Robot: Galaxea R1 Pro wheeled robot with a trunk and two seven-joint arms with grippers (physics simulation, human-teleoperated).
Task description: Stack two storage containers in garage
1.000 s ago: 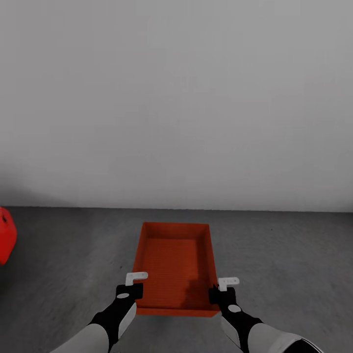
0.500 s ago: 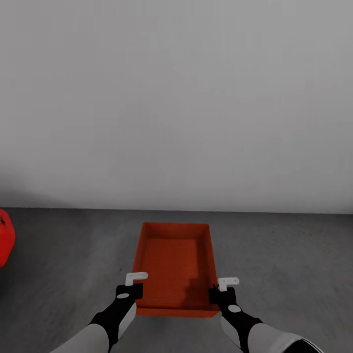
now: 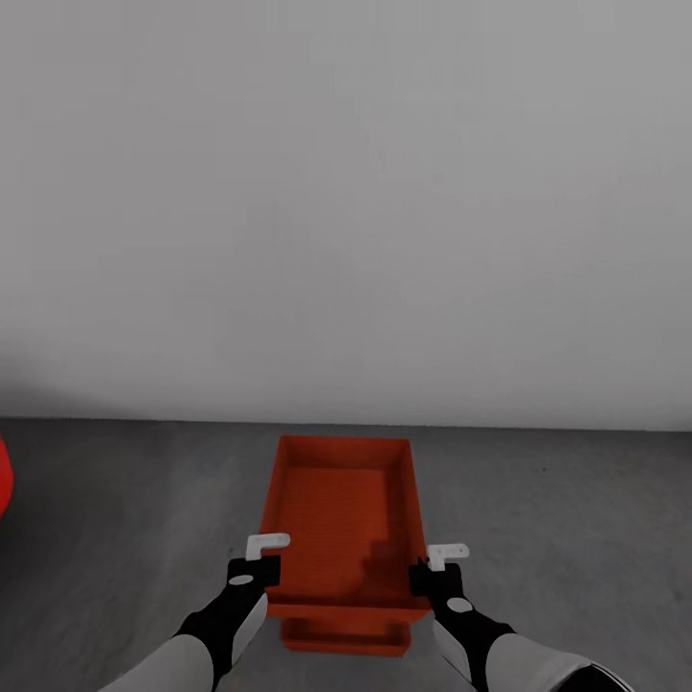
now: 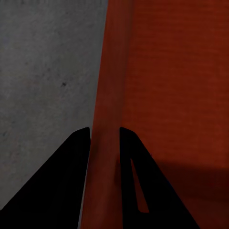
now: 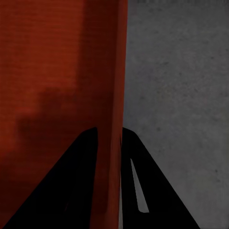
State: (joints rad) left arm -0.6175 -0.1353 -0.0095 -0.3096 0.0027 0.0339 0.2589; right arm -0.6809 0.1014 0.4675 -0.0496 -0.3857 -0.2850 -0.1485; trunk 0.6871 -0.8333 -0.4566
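Note:
I hold an orange-red storage container (image 3: 341, 509) level in front of me, over the dark grey concrete floor (image 3: 557, 519) of the garage. My left gripper (image 3: 256, 574) is shut on its left wall, and my right gripper (image 3: 432, 575) is shut on its right wall. The left wrist view has the wall (image 4: 107, 95) pinched between the dark fingers (image 4: 81, 157), and the right wrist view has the other wall (image 5: 114, 86) held the same way. Another container (image 3: 344, 636) lies on the floor below the held one, its near end peeking out.
A plain white-grey wall (image 3: 346, 211) rises straight ahead, close behind the containers. A red object (image 3: 3, 478) pokes in at the left edge. Bare concrete stretches to both sides.
The view has shifted, so the wall's foot sits lower and the red object slid toward the left edge. The lower container has come into sight under the held one. Both grips are unchanged.

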